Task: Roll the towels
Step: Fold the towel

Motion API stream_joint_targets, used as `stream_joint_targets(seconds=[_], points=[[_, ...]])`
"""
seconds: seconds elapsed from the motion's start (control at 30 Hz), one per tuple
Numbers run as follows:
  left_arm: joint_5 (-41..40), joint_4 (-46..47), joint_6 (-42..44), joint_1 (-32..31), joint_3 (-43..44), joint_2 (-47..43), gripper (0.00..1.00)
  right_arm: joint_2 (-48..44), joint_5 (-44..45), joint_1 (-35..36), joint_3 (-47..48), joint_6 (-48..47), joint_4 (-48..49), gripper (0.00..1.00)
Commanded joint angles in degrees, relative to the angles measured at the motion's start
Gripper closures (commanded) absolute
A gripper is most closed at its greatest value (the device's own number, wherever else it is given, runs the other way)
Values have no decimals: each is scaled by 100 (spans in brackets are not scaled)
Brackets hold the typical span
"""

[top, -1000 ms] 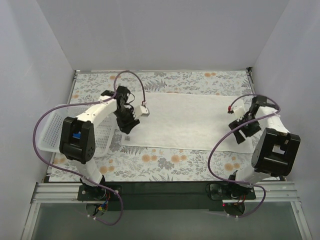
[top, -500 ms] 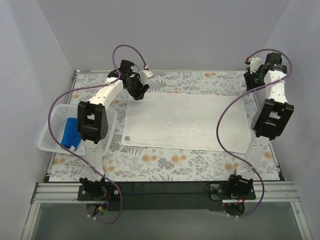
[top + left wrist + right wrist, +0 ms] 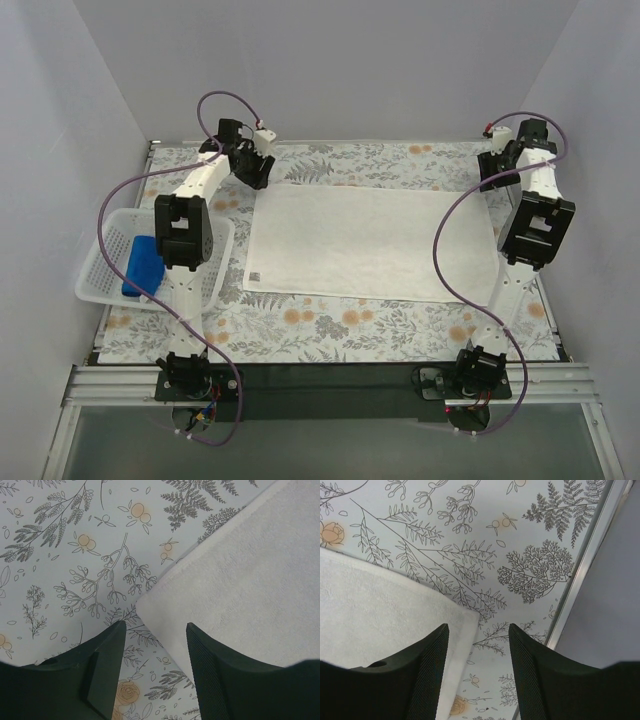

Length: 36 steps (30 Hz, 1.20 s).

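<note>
The white towel (image 3: 370, 242) lies flat and spread out in the middle of the flowered table. The blue towel (image 3: 142, 265) sits as a short roll inside the white basket (image 3: 100, 262) at the left. My left gripper (image 3: 256, 174) is open just above the white towel's far left corner (image 3: 150, 602). My right gripper (image 3: 490, 176) is open just above the towel's far right corner (image 3: 470, 617). In both wrist views the corner lies between the black fingers, and neither gripper holds anything.
The flowered tablecloth (image 3: 330, 325) covers the table. A metal edge rail (image 3: 580, 575) and the grey right wall stand close beside my right gripper. Purple cables loop from both arms. The back wall is just behind both grippers.
Both arms have swung from the towel's near side out to its far corners. The left arm no longer covers the basket, so the blue roll shows. The white towel has not moved.
</note>
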Motion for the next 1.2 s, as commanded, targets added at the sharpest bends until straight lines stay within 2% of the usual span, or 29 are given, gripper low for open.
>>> stream_joint_targets(seconds=[0.0,0.3,0.4,0.43,0.57,0.77,0.9,1.0,1.03,1.13,1.17], points=[[131,93,-91,-25,203,-53,51,128,-181,18,51,64,380,51],[297,102,-205,63,326,123,41,488,-313,71,-133,29,485,55],[315,119,-240,72,423,237,41,532,-322,89,-204,38,529,71],[324,128,-249,72,458,324,41,533,-322,89,-230,29,538,79],[447,128,-293,72,660,544,42,489,-304,106,-327,-59,529,97],[412,172,-433,89,713,712,46,392,-225,106,-380,-182,529,99],[780,172,-513,133,704,694,55,339,-199,115,-362,-208,521,99],[1027,155,-487,142,713,624,70,234,-207,115,-362,-235,521,99],[1071,146,-461,151,722,598,81,164,-216,106,-362,-252,521,99],[1132,146,-381,168,731,510,93,15,-234,106,-345,-305,512,99],[1141,129,-355,177,739,475,100,-21,-234,106,-345,-331,512,99]])
